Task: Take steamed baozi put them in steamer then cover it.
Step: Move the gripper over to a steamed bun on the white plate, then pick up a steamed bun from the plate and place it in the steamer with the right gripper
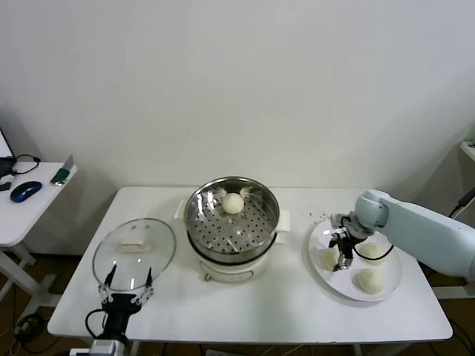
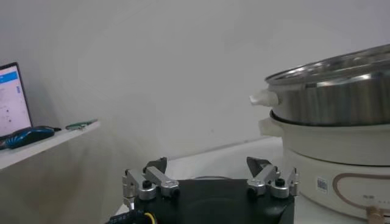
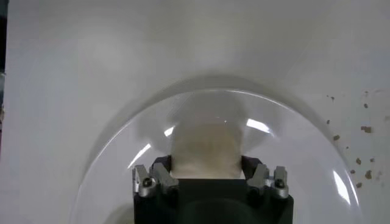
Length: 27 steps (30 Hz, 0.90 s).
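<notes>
The steamer [image 1: 188,215] stands mid-table with one baozi [image 1: 233,203] on its perforated tray. Three more baozi lie on the white plate [image 1: 319,276] at the right. My right gripper [image 1: 343,256] reaches down onto the plate and is closing on the leftmost baozi [image 1: 327,257]. The right wrist view shows that bun [image 3: 206,146] between the fingers of the right gripper [image 3: 206,167]. The other two buns [image 1: 373,251] [image 1: 370,280] lie free. The glass cover [image 1: 134,256] rests flat at the left. My left gripper [image 1: 128,285] waits open at its near edge, holding nothing [image 2: 210,167].
A side table at the far left carries a blue mouse [image 1: 26,190]. Dark crumbs [image 1: 319,216] dot the table behind the plate. The steamer's steel wall [image 2: 335,97] rises close beside the left gripper. The table's front edge runs just below the left gripper.
</notes>
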Motion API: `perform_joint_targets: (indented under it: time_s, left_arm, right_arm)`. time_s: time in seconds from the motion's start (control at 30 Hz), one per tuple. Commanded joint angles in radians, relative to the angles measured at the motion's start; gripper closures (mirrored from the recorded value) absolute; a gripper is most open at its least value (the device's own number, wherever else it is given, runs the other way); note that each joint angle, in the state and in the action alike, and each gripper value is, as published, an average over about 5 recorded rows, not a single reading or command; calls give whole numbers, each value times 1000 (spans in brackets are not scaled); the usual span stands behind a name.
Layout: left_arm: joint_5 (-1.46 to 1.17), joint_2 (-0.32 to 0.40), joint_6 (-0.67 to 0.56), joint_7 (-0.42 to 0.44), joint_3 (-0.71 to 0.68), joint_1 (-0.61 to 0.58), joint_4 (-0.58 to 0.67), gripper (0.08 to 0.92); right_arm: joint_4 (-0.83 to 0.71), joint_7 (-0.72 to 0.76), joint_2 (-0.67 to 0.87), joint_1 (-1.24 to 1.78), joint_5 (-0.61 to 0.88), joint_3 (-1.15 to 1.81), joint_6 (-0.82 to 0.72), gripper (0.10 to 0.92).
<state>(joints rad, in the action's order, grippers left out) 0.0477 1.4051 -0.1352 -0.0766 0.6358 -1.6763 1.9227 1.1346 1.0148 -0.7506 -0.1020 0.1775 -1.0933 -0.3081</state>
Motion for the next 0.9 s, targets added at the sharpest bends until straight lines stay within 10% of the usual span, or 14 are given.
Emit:
perform_joint_targets:
  time_s: [0.03,0.37,0.9]
  left_arm:
    - [0,1,0,0,-1,-2,2,177]
    - [0,2,-3,0,-2,-22,14,177]
    - [11,15,31,3,-77,-24,97,177]
  right_arm:
    - [0,-5,5,-25,22,-2,-3,319]
    - [15,-9,-19,-399,254,-224,-9,330]
    - [-50,-55,-470,-842,775,-506,-92,323]
